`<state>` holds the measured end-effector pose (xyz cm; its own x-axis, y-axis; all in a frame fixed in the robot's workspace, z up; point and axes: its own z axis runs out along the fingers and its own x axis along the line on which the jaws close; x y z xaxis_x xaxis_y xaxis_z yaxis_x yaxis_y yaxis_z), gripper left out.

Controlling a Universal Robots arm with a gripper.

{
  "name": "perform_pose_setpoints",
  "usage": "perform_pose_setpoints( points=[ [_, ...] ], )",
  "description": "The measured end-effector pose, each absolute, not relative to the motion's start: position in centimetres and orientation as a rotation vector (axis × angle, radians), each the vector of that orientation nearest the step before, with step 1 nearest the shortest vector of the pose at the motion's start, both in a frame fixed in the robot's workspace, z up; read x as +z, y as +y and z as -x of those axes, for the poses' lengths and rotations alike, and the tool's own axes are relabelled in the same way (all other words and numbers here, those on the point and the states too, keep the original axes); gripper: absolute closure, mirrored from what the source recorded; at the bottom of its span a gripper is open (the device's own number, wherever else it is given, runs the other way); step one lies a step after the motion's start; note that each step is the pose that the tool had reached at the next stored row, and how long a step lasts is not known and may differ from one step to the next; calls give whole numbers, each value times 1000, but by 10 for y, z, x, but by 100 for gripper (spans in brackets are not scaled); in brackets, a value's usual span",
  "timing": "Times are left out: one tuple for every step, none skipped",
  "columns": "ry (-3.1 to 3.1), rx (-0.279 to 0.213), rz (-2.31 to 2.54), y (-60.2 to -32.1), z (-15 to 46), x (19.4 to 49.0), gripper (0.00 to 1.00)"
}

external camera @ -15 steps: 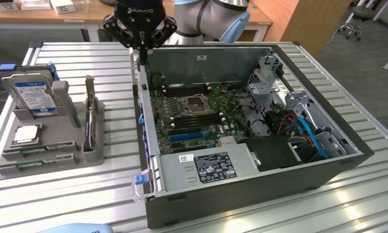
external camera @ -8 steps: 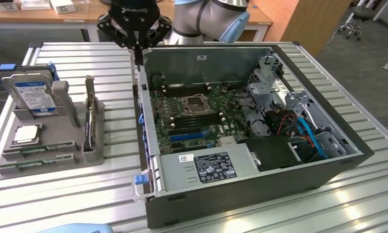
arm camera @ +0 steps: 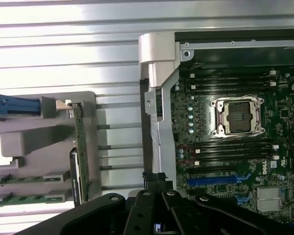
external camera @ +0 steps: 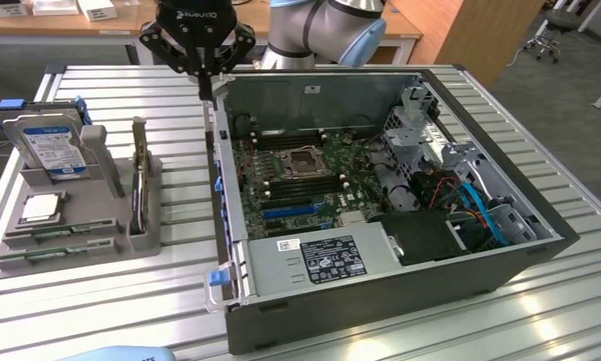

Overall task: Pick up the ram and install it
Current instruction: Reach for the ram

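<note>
Holds nothing in the clenched tool [external camera: 207,90], hangs near a corner of the open computer case [external camera: 380,304], apart from the green ram [external camera: 138,174] standing in the grey tray [external camera: 107,204].

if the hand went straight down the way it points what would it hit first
Most likely the rim of the computer case's side wall, right under the hand. Depth is unclear; it could just miss onto the table.

Exterior high, angled down, wrist closer, seemingly overhead, both share motherboard [external camera: 326,194] [arm camera: 281,117]
</note>
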<state>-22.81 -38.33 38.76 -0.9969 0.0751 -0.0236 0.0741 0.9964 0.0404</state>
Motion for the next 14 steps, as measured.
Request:
perform_pose_setpoints(
  points=[
    [3114,62,-116,-383,231,388,90],
    [3114,62,-116,-383,233,387,90],
    [3114,62,-117,-382,236,387,90],
    [3114,62,-117,-382,238,387,90],
    [3114,62,-117,-382,240,387,90],
    [3114,62,-116,-382,242,387,90],
    [3114,62,-116,-381,245,387,90],
    [3114,62,-116,-381,247,387,90],
    [3114,62,-116,-381,249,387,90],
    [3114,62,-116,-380,252,387,90],
    [3114,62,-117,-380,254,387,90],
    [3114,62,-117,-380,257,386,90],
    [3114,62,-117,-379,259,386,90],
    [3114,62,-116,-379,261,386,90]
  ],
)
